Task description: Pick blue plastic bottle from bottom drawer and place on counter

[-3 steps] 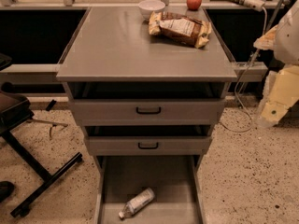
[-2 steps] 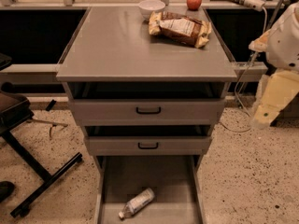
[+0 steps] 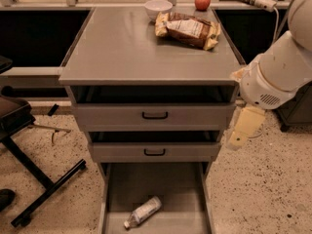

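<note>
Blue plastic bottle [image 3: 143, 212]: I see it lying on its side on the floor of the bottom drawer [image 3: 168, 184], in the near part, a little left of centre.
Bottle axis: diagonal, with the white cap pointing to the near left and the base to the far right.
Bottom drawer: standing open under two closed drawer fronts [image 3: 155, 115] with black handles. The bottle is the only thing I can see in it.
Arm [image 3: 273, 72]: white, coming in from the upper right edge. Its thick joint sits just beside the cabinet's front right corner, outside the drawers.
Gripper [image 3: 240, 136]: pale, hanging downward below that joint, at the height of the two upper drawers. It is right of the cabinet and well apart from the bottle, touching nothing I can see. Whether it is apart or together I cannot tell.
Worktop [image 3: 126, 43]: flat grey slab. At its far end are a snack bag [image 3: 187, 29], a white bowl [image 3: 158, 7] and a red apple [image 3: 202, 1].
</note>
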Available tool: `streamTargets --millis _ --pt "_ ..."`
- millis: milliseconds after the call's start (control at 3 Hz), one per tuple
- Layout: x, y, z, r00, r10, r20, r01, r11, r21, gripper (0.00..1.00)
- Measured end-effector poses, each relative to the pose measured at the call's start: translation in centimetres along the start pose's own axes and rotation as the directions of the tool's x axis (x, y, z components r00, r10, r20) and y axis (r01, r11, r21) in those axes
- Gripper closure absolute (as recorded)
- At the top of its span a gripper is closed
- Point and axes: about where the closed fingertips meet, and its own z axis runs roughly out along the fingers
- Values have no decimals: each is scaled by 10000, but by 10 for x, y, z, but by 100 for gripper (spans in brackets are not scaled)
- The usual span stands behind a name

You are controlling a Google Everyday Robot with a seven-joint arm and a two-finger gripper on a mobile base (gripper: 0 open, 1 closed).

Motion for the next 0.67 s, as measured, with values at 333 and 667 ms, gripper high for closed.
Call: streamTargets --millis 333,667 --pt "0 0 0 10000 0 0 0 10000 0 0" --pt "-3 9 22 9997 60 218 -59 10000 -46 0"
